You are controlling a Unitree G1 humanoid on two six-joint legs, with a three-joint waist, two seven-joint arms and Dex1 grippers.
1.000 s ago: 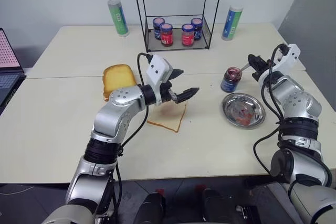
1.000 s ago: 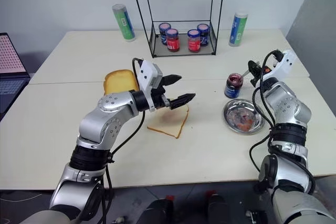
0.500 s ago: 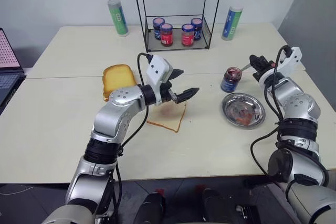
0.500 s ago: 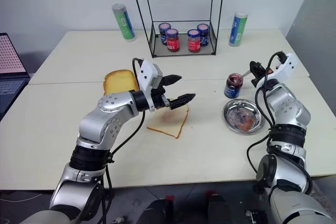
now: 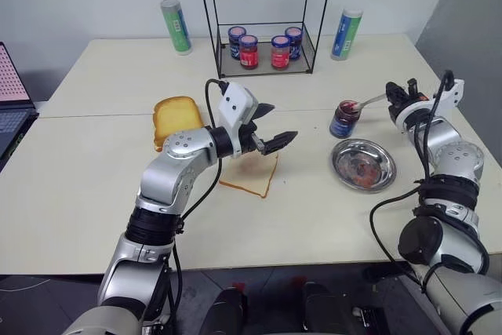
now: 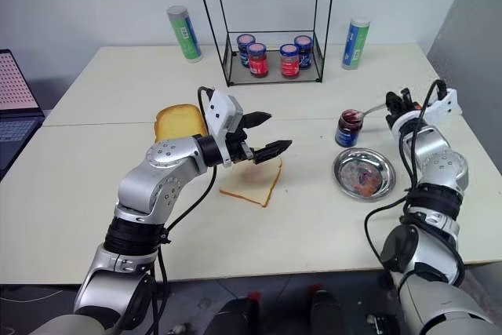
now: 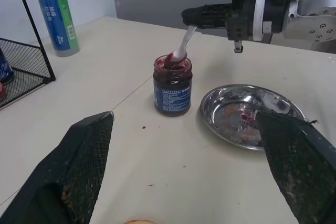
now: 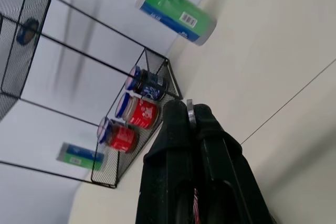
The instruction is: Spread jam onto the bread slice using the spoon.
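Note:
The jam sits in a small open glass jar [image 5: 343, 119] with a dark blue label, right of the table's middle. My right gripper [image 5: 394, 93] is shut on the handle of the silver spoon [image 5: 369, 102]. The spoon's bowl rests at the jar's mouth [image 7: 172, 62] with red jam on it. The pale bread slice [image 5: 255, 177], smeared pink, lies flat on the table. My left gripper [image 5: 281, 122] hovers open well above the table, empty. In the left wrist view its fingers [image 7: 79, 166] frame the jar and spoon [image 7: 184, 47].
A round steel plate [image 5: 363, 164] with red smears lies in front of the jar. A thick golden toast slice [image 5: 177, 118] rests left of my left arm. A wire rack [image 5: 265, 51] holds several small lidded jars; two green-blue cans [image 5: 176, 26] [image 5: 346, 34] flank it. A laptop [image 5: 9, 84] is far left.
My right gripper has shifted to the right and rolled, drawing the spoon out so its handle lies more level with the bowl at the jar's mouth. The left arm has stayed still.

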